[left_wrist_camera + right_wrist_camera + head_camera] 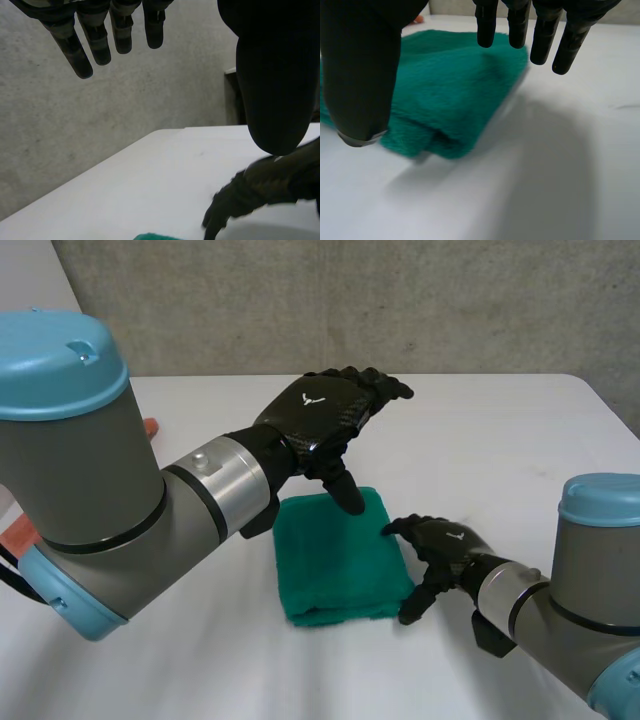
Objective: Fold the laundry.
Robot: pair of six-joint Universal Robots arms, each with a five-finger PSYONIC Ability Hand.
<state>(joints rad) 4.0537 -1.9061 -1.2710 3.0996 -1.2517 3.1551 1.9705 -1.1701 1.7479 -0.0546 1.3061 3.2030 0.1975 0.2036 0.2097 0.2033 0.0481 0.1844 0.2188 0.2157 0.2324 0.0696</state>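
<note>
— On the white tabletop, middle: what lies there?
— A folded green towel, lying flat between the two hands. Its thick, rounded fold faces the near edge, and the right wrist view shows doubled layers at that fold.

— Left hand: position and state?
— The left hand is raised above the towel's far edge with its back to the head camera. Its fingers are loosely extended and grasp nothing. The thumb points down towards the cloth; whether it touches the cloth cannot be told. In the left wrist view a sliver of the towel appears below it.

— Right hand?
— The right hand sits low, just beside the towel's right edge, released and spread. Its fingers hang over that edge and the bare tabletop, and the thumb hangs near the towel's near right corner. Nothing is grasped. The left wrist view shows this hand from the far side, fingertips pointing down.

— Background?
— A grey concrete wall behind the tabletop, and an orange-red item at its left edge, too hidden to identify.
</note>
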